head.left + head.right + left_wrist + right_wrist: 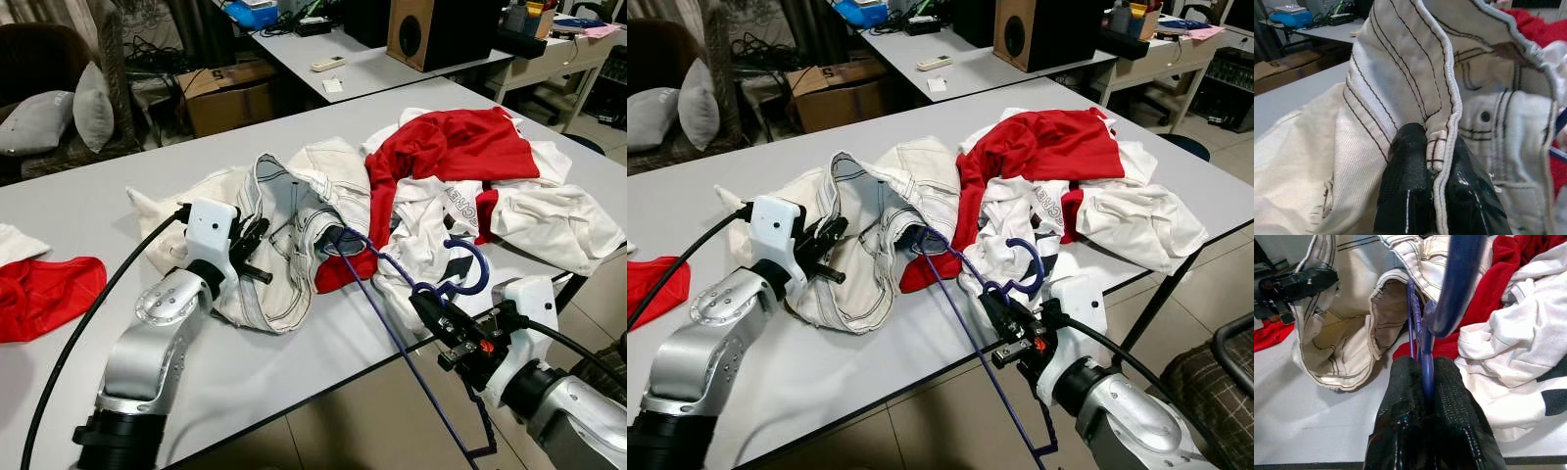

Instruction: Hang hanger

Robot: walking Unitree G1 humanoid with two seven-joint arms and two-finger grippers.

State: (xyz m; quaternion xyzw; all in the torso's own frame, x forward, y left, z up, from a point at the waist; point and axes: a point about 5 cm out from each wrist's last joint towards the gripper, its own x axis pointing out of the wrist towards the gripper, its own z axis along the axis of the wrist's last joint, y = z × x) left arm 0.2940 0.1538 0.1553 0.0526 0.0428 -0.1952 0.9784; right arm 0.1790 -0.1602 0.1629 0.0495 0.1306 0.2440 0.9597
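**Waistband pinched open, hanger fed in from the right**

I have the left gripper (257, 257) at centre-left of the head view, its two black fingers closed on the waistband of the cream jeans (284, 220). In the left wrist view the stitched hem and a belt loop run up between the fingers (1410, 181), so the pinch is on the edge of the fabric, not on a bunch of it. I judge that grip is there to hold the waist opening up and apart, giving the hanger a mouth to enter.

The right gripper (438, 319) sits low and right of centre, clamped on the blue hanger (392, 338) just under its hook (468, 266). The right wrist view shows the blue neck squeezed tight between the fingers (1452, 406), the hook rising out of focus above them. Holding by the neck keeps both shoulders free: one thin blue arm runs up and left to the jeans opening near the middle of the frame, the other drops toward the bottom edge, past the table's (294, 352) front rim.

The jeans lie crumpled against a heap of red and white shirts (460, 176) in the upper right; a separate red garment (44, 294) lies at the far left edge. The hanger's upper tip appears to touch the waistband, though I cannot tell whether it is inside.
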